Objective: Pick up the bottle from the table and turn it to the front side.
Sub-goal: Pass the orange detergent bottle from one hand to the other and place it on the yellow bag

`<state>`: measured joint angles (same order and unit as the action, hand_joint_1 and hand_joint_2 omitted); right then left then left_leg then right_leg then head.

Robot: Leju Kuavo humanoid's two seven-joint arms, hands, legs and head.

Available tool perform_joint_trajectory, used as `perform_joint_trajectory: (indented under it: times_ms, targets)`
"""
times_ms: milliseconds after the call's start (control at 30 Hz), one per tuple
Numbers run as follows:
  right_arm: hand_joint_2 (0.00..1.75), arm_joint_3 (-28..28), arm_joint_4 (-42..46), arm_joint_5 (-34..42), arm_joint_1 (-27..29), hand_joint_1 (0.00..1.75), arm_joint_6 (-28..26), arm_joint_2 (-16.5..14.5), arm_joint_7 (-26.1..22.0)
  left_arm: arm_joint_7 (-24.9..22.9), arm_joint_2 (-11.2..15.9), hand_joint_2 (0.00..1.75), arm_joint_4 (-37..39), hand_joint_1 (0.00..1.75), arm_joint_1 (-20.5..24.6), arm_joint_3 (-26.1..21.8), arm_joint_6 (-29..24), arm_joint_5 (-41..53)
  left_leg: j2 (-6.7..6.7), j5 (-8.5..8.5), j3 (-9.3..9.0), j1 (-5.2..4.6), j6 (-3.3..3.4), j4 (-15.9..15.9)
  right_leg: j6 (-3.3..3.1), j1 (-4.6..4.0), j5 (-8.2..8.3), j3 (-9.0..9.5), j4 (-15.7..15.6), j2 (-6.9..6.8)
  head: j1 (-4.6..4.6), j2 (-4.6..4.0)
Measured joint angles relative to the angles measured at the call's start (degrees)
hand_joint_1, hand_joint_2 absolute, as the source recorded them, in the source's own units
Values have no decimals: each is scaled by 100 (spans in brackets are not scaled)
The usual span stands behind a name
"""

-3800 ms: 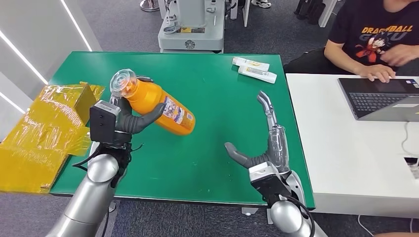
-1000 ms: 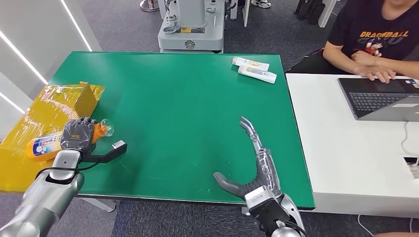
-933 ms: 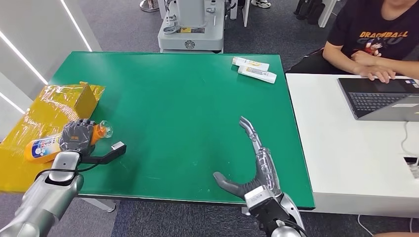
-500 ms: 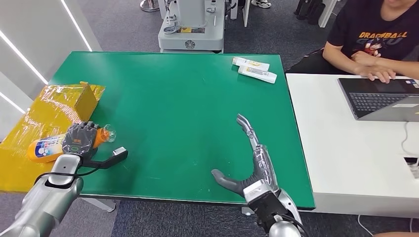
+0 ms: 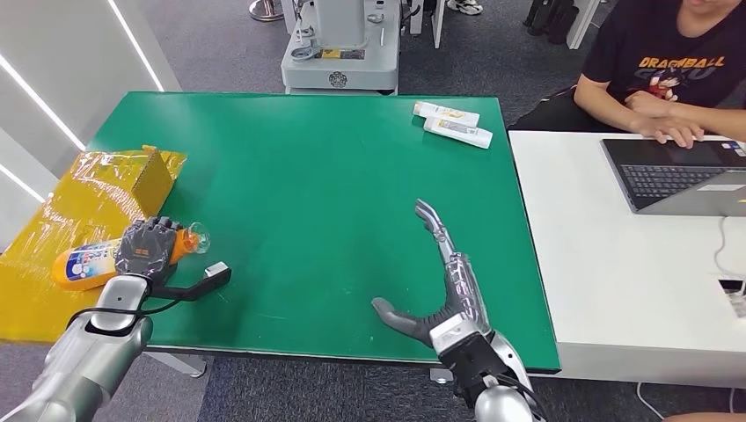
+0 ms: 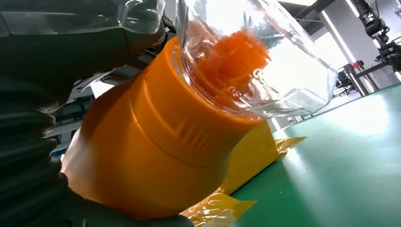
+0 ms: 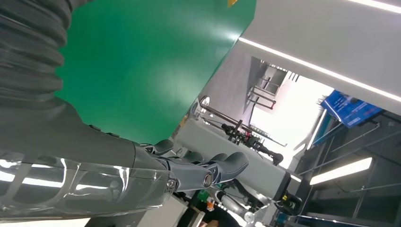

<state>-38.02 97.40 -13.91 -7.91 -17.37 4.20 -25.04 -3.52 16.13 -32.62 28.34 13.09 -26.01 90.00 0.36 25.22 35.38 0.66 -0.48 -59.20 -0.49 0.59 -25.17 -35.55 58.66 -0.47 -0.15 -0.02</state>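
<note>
The orange bottle (image 5: 84,262) lies on its side at the green table's (image 5: 334,176) front left edge, its clear cap (image 5: 197,236) pointing toward the table's middle and its label end over the yellow wrapping. My left hand (image 5: 145,249) holds it around the neck, fingers wrapped over the top. In the left wrist view the orange bottle (image 6: 156,146) and its clear cap (image 6: 250,61) loom close beside my left hand (image 6: 42,142). My right hand (image 5: 440,281) hovers open over the front right of the table, fingers stretched out, holding nothing. The right wrist view shows the same right hand (image 7: 142,165) spread and empty.
A yellow plastic-wrapped box (image 5: 79,220) lies at the table's left edge. Two small white tubes (image 5: 453,123) sit at the far right corner. A person (image 5: 677,70) sits at a white desk (image 5: 616,264) on the right with a laptop (image 5: 686,176).
Since 3.8 s ago my left hand carried the bottle from mid-table down to the front left edge and laid it sideways. In the last second both hands drifted only slightly.
</note>
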Motion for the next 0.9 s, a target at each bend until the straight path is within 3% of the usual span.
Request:
perform_joint_trajectory:
  times_ms: [67, 267, 633, 767, 900]
  targets:
    - [175, -19, -11, 20, -10, 0, 1, 1, -10, -22, -5, 175, 11, 0, -2, -1, 107, -67, 0, 0, 0, 0, 0, 0, 0, 0, 0, 0, 0, 0, 0, 0]
    - [175, -58, -31, 66, -23, 0, -3, 2, -15, -35, -55, 175, 54, 0, -37, -29, 477, -281, 0, 0, 2, 0, 0, 0, 0, 0, 0, 0, 0, 0, -1, 0]
    - [175, -64, -54, 88, -38, 0, -11, 2, 33, -25, -99, 175, 84, 0, -100, -247, 681, -429, 0, 0, 1, 0, 0, 0, 0, 0, 0, 0, 0, 0, 0, 0]
    - [175, -64, -55, 88, -35, 0, -23, 2, 63, 26, -109, 175, 76, 0, -142, -327, 552, -470, 1, 0, 0, 0, 0, 0, 0, 0, 0, 0, 0, 2, 0, 0]
    - [175, -64, -55, 87, -23, 0, -65, 3, 97, 267, -162, 175, -110, 0, -303, -534, -118, -738, 1, 0, 0, 0, 0, 0, 0, 0, 0, -2, 0, 2, 0, 0]
